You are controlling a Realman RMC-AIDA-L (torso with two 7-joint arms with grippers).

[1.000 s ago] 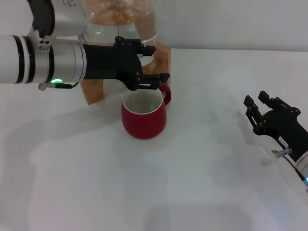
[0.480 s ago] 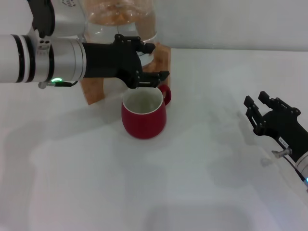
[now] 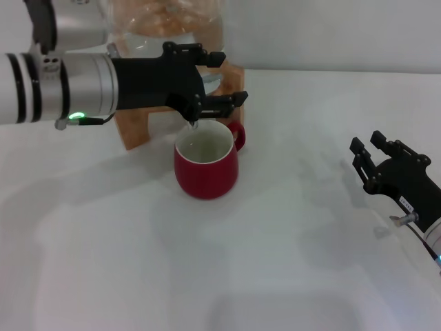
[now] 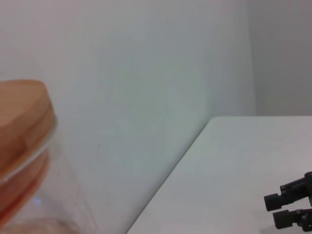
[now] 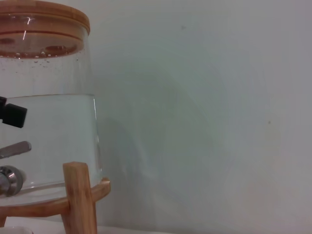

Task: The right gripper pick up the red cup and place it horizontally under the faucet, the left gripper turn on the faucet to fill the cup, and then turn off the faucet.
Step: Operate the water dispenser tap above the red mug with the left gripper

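Head view gave us the left gripper (image 3: 217, 81), a black pronged claw on a silver cylinder arm, with its jaws spread wide above the small chrome faucet (image 3: 193, 123) on the clear glass water jar (image 3: 172, 27). Just below those jaws stood the glossy red ceramic cup (image 3: 205, 165), upright on the white table (image 3: 289, 248), its cream inside showing. We saw the jar's wooden stand (image 3: 134, 127) behind the claw. The right gripper (image 3: 372, 155), a black claw, sat well apart from the cup, its jaws parted and empty.
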